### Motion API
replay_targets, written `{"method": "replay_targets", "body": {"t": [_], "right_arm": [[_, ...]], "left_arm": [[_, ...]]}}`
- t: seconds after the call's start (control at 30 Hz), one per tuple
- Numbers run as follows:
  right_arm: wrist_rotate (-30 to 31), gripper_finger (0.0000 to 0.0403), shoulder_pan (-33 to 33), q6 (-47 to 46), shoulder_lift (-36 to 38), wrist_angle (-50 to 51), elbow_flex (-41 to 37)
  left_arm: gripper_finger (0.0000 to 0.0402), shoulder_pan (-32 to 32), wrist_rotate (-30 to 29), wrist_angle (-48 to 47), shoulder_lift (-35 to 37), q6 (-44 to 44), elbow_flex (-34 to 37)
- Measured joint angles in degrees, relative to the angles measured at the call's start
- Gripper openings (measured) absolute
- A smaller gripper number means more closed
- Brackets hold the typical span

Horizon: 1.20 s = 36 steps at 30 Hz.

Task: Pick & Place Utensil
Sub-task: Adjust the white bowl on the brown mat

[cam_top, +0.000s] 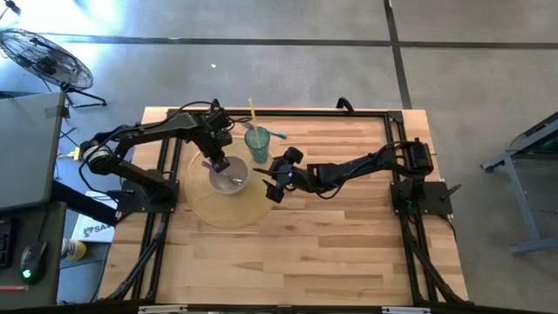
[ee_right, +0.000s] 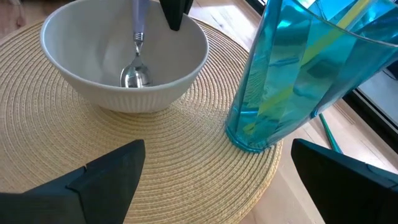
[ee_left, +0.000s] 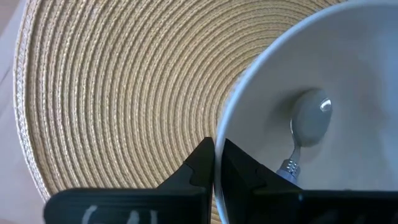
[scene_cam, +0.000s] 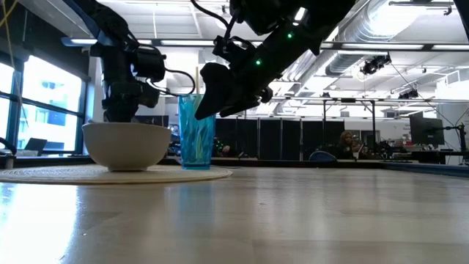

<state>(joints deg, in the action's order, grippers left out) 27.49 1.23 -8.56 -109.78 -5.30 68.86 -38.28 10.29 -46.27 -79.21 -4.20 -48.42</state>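
Observation:
A white bowl point(cam_top: 228, 179) stands on a round woven placemat point(cam_top: 222, 209), with a blue-green tumbler point(cam_top: 257, 144) beside it on the mat's far right edge. A metal spoon point(ee_right: 135, 74) with a purple handle stands steeply in the bowl, its head on the bowl's floor. My left gripper point(ee_left: 214, 158) grips the bowl's left rim, pointing down, shut. My right gripper point(ee_right: 217, 162) hangs open to the right of the bowl and tumbler, facing them and touching nothing. My left gripper is shut on the bowl's rim, coming from above. Its own fingers point(ee_left: 242, 171) hide the place of contact. The spoon's handle slants across beside them, its free end point(cam_top: 207, 164) poking out toward the table's left. The spoon's head point(ee_left: 311, 118) rests on the bowl's floor.
A yellow stick point(cam_top: 252, 109) sticks out of the tumbler toward the far edge, and a teal utensil lies on the table behind it. Black rails point(cam_top: 397, 131) frame the wooden table. Bare wood lies near and to the right of the mat.

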Motion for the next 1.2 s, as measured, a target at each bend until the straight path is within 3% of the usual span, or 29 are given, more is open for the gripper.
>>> {"method": "replay_targets", "body": {"t": [0.27,0.83,1.2], "right_arm": [[0.1,0.0399,0.0,0.0,0.0,0.0,0.0],[0.0,0.0399,0.0,-0.3,0.0,0.6,0.0],[-0.8,0.0399,0.0,-1.9,4.1,7.3,0.0]], "left_arm": [[0.0014,0.0,-3.5,0.1,0.0,-0.1,-1.6],[0.0014,0.0,-3.3,0.9,0.0,1.5,-1.6],[0.0025,0.0,-3.4,1.1,0.0,1.5,-1.6]]}}
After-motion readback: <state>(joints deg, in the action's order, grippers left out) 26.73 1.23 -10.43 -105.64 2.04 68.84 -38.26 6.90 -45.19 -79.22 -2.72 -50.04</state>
